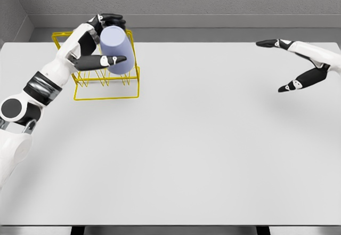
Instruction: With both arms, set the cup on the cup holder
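Note:
A pale lavender cup (118,48) is held at the far left of the table, tilted, over the yellow wire cup holder (106,90). My left hand (106,39) is shut on the cup, fingers over its top side and the thumb across its near side. Whether the cup touches the rack wires I cannot tell, since the hand and the cup hide that part of the rack. My right hand (277,65) hovers at the far right edge of the table, open, with its fingers spread and nothing in it.
The white table (192,150) spans the view, with a grey wall behind it. The rack stands near the back left corner, close to the table's far edge.

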